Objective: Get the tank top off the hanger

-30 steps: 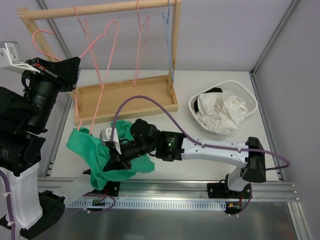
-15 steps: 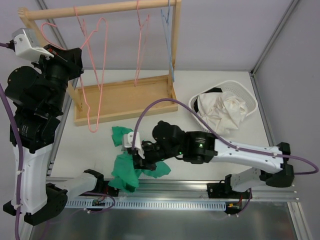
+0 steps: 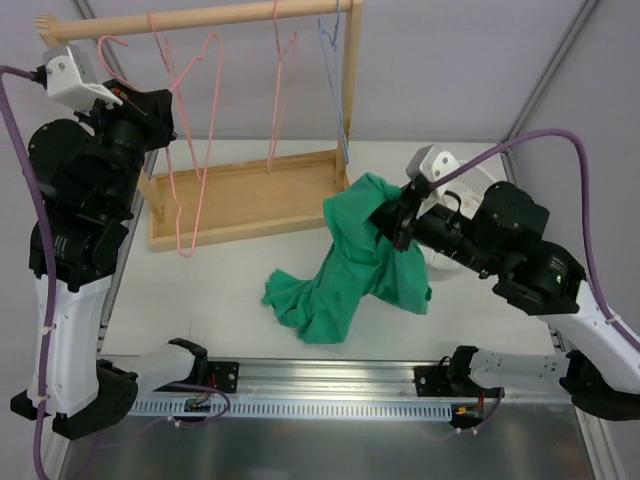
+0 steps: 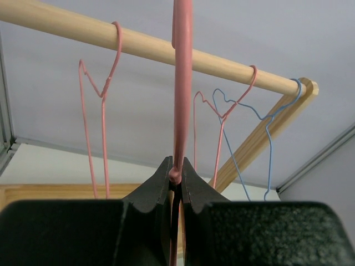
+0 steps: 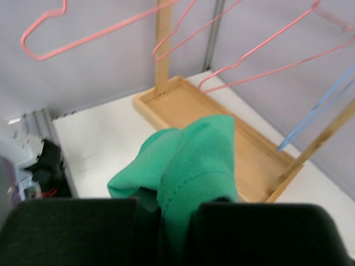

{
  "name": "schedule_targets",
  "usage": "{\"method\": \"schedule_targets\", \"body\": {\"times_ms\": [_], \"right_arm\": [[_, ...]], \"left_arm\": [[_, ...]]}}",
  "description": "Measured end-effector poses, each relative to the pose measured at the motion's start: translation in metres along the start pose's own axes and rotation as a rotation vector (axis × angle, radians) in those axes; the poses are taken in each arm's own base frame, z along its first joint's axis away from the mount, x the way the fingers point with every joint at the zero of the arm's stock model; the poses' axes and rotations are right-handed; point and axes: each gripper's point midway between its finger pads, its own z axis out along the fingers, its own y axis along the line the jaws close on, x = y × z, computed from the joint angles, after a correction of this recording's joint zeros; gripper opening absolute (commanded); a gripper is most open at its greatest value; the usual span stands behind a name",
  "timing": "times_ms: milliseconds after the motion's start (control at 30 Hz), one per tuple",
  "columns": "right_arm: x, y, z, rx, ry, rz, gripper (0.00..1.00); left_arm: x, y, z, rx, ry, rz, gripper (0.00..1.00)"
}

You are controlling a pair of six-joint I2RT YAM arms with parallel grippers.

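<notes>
The green tank top (image 3: 352, 262) hangs from my right gripper (image 3: 397, 222), which is shut on its upper edge; its lower end hangs in the air above the table. In the right wrist view the green cloth (image 5: 186, 166) is pinched between the fingers. My left gripper (image 3: 160, 118) is raised at the far left and is shut on a bare pink wire hanger (image 3: 193, 150), held up near the wooden rail (image 3: 200, 17). In the left wrist view the pink hanger wire (image 4: 181, 94) rises from between the shut jaws. No cloth is on that hanger.
A wooden rack with a tray base (image 3: 250, 195) stands at the back, with two other pink hangers (image 3: 283, 90) and a blue hanger (image 3: 335, 80) on its rail. A white basket (image 3: 480, 190) of pale clothes sits behind my right arm.
My right gripper has lifted the tank top up and to the right, away from the left side of the table. My left gripper has kept the bare pink hanger up near the rail.
</notes>
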Motion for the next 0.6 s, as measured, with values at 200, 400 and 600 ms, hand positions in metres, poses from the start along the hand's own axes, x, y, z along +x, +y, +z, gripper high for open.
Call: {"method": "schedule_targets", "body": {"times_ms": [200,400,600], "right_arm": [[-0.042,-0.062,0.018,0.201,-0.045,0.001,0.0],[-0.07,-0.121,0.04,0.354,-0.062,-0.004,0.0],[-0.133,-0.173,0.052,0.482,-0.256,-0.091,0.0]], "left_arm": [[0.015,-0.004,0.033,-0.014,0.038,0.049,0.0],[0.043,0.0,0.065,-0.06,0.094,0.082,0.0],[0.058,-0.001,0.093,-0.086,0.119,0.094,0.0]]}}
